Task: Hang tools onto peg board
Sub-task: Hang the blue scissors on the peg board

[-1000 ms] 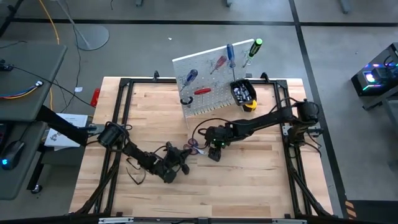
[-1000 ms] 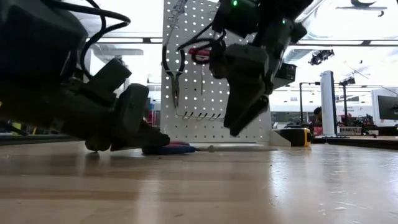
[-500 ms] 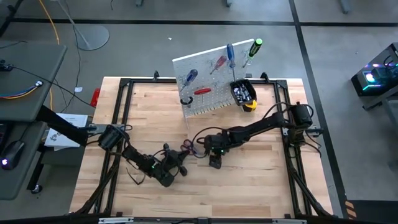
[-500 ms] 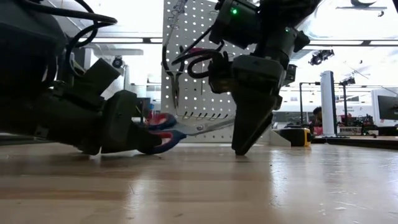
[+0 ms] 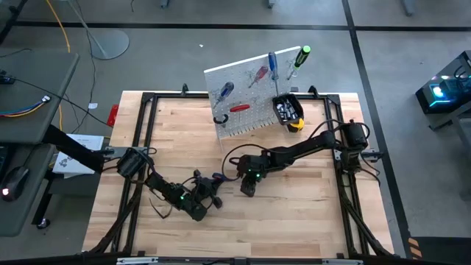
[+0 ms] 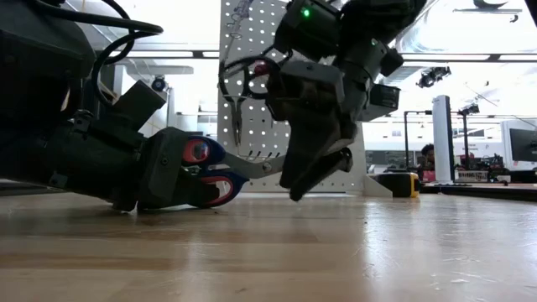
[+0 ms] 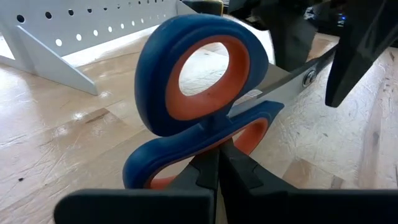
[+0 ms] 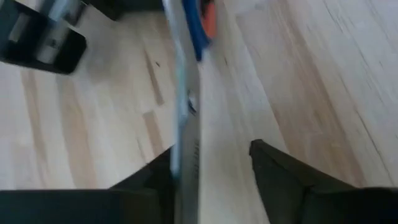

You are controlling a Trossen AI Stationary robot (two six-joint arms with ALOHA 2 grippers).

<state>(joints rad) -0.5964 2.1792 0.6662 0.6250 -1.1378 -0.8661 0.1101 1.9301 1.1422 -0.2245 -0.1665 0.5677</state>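
Wooden table [image 5: 294, 206] carries the white peg board [image 5: 246, 99] at its far side, with several tools [image 5: 250, 77] already hung and a black bin [image 5: 287, 109] attached. Blue-and-orange scissors [image 6: 220, 165] are held just above the table, mid-front. The lower handle loop is clamped by the left gripper [image 7: 217, 177], fingers closed on it. The blades are straddled by the right gripper [image 8: 211, 180], jaws spread; one finger [image 8: 155, 180] is beside the blade, contact unclear.
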